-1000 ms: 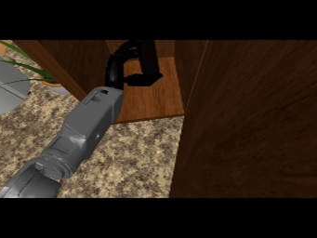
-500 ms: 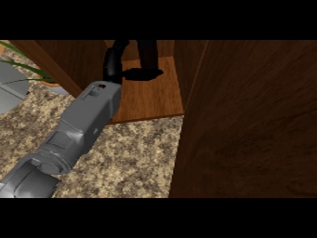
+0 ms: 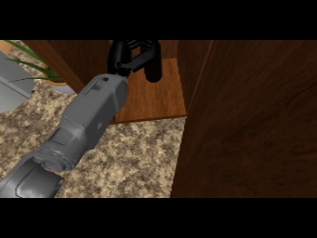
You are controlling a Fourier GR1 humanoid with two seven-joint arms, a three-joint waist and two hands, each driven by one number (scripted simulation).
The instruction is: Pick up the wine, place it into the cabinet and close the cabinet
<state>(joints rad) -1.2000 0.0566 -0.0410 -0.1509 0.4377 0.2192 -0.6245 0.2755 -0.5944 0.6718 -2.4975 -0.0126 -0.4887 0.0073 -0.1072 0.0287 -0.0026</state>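
My left hand (image 3: 128,55) reaches into the open wooden cabinet (image 3: 154,100), above its floor near the back. Its black fingers are curled round a dark, narrow shape, the wine bottle (image 3: 152,70), which pokes out below and to the right of the fingers. Most of the bottle is hidden by the hand and blends with it. The grey left forearm (image 3: 85,121) runs in from the lower left corner. My right hand does not show.
The cabinet's open door (image 3: 257,121) fills the right side as a tall dark wood panel, close to the arm. A grey rounded object (image 3: 3,83) and a green plant (image 3: 41,69) stand at the left on the speckled counter (image 3: 133,158).
The left hand has moved up and a little right, deeper into the cabinet, still curled round the bottle. The forearm followed it.
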